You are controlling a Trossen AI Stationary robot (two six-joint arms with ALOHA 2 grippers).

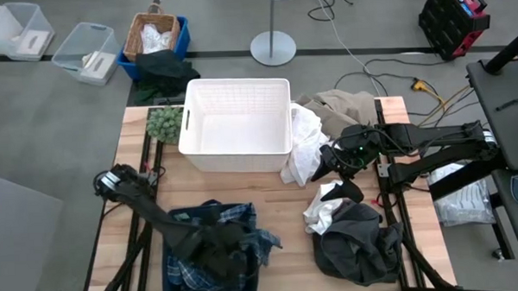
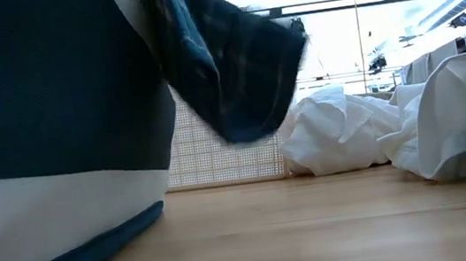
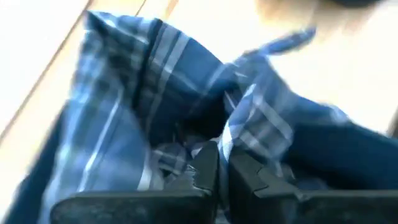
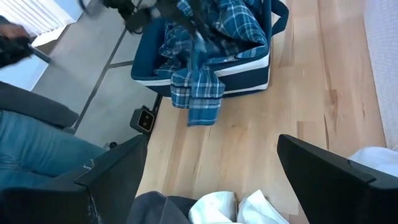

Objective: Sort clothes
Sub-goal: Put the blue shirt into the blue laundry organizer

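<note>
Sorting is barely underway: one garment going in, the rest waiting on the table.

From the high view, I am working the left end effector [image 1: 213,251] inside the blue fabric bin [image 1: 172,271], where the plaid shirt [image 1: 245,235] is lying half in with a flap hanging over the rim; the white basket [image 1: 237,122] is holding nothing, and the white cloth [image 1: 304,144], the khaki garment [image 1: 340,104] and the dark grey garment [image 1: 359,240] are sitting unsorted on the table [image 1: 243,185]. In the low view the shirt is drooping off the bin wall. The left wrist view is showing its fingers [image 3: 205,171] nearly together, plaid fabric around them; whether they are pinching it I cannot tell. The right wrist view is showing the right end effector [image 4: 211,165] spread wide and gripping nothing, hovering above the white cloth.
</note>
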